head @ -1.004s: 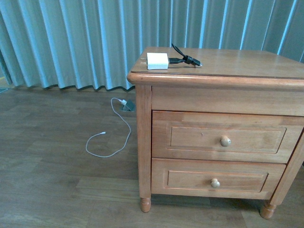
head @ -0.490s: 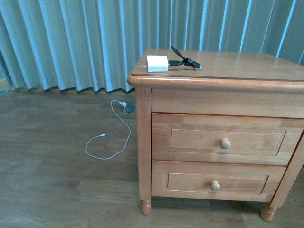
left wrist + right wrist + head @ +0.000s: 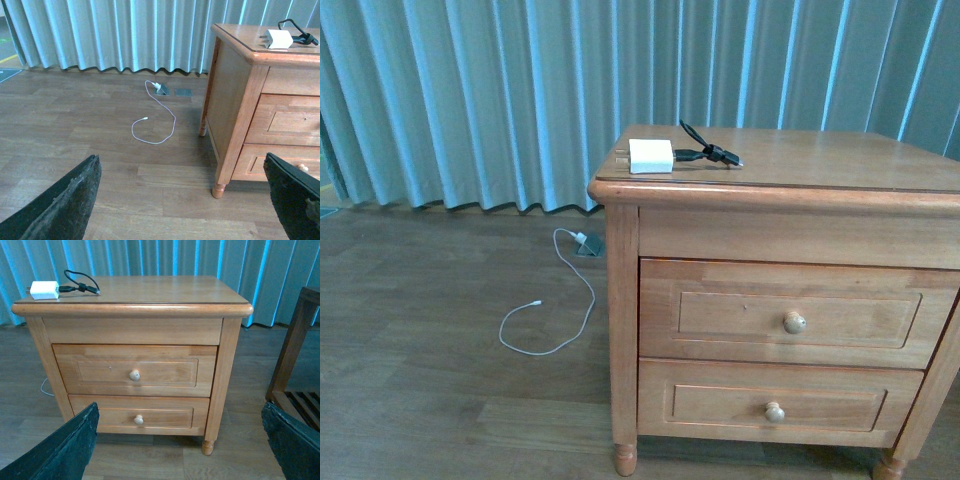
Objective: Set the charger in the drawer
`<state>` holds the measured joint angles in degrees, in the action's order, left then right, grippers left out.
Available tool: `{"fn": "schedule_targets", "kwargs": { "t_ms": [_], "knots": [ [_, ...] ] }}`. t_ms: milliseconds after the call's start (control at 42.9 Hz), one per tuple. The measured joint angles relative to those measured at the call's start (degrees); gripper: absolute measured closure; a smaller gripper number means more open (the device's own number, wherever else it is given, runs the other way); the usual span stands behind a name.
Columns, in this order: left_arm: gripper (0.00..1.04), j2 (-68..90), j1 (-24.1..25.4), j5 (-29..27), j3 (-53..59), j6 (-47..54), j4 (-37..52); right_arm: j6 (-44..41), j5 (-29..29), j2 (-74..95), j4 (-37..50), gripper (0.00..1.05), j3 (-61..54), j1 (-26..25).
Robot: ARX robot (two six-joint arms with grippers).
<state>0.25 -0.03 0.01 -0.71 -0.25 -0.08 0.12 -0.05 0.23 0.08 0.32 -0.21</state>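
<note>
Front view has the charger [image 3: 651, 156] lying on top of the nightstand [image 3: 623, 300], close to its front left corner. The white brick lies flat, and its black cable is looped just behind and beside it. The drawer [image 3: 720, 312] below is shut, its round knob [image 3: 795, 322] facing out, and the lower drawer [image 3: 720, 404] under it is shut too. A white cable [image 3: 592, 295] curls on the floor [image 3: 440, 400] to the left of the nightstand, in front of the curtain [image 3: 470, 100]. In the left wrist view the left gripper [image 3: 180, 159] has its two dark fingers [image 3: 70, 200] spread wide with nothing between them, well apart from the nightstand. In the right wrist view the right gripper [image 3: 180, 405] is likewise spread wide and empty, facing the drawer fronts without touching them.
</note>
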Motion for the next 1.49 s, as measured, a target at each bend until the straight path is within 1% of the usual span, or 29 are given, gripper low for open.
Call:
{"fn": "schedule_targets", "kwargs": {
  "t_ms": [70, 117, 210, 420, 537, 653, 957, 1214, 1330, 1494],
  "knots": [
    [0.06, 0.0, 0.0, 0.0, 0.0, 0.0, 0.0, -1.4, 0.04, 0.17, -1.16, 0.08, 0.13, -0.02],
    [0.06, 0.0, 0.0, -0.02, 0.0, 0.0, 0.0, -4.46, 0.04, 1.7, -2.67, 0.08, 0.17, -0.33],
    [0.06, 0.0, 0.0, 0.0, 0.0, 0.0, 0.0, -5.49, 0.2, 6.58, -1.77, 0.08, 0.81, -0.39],
    [0.06, 0.0, 0.0, 0.0, 0.0, 0.0, 0.0, -5.09, 2.29, 29.62, 12.31, 0.08, 6.97, 4.9],
    [0.06, 0.0, 0.0, 0.0, 0.0, 0.0, 0.0, -4.83, 4.61, 47.5, 22.91, 0.08, 10.93, 9.05],
    [0.06, 0.0, 0.0, 0.0, 0.0, 0.0, 0.0, -4.94, 6.12, 61.86, 31.23, 0.08, 15.52, 11.98],
    [0.06, 0.0, 0.0, 0.0, 0.0, 0.0, 0.0, -8.04, 9.05, 91.3, 43.39, 0.08, 30.6, 16.57],
    [0.06, 0.0, 0.0, 0.0, 0.0, 0.0, 0.0, -8.35, 9.94, 106.55, 51.01, 0.08, 39.47, 16.9],
    [0.06, 0.0, 0.0, 0.0, 0.0, 0.0, 0.0, -8.63, 10.51, 114.95, 54.16, 0.08, 45.11, 15.72],
    [0.06, 0.0, 0.0, 0.0, 0.0, 0.0, 0.0, -9.16, 10.54, 122.2, 55.71, 0.08, 50.25, 14.29]
  ]
}}
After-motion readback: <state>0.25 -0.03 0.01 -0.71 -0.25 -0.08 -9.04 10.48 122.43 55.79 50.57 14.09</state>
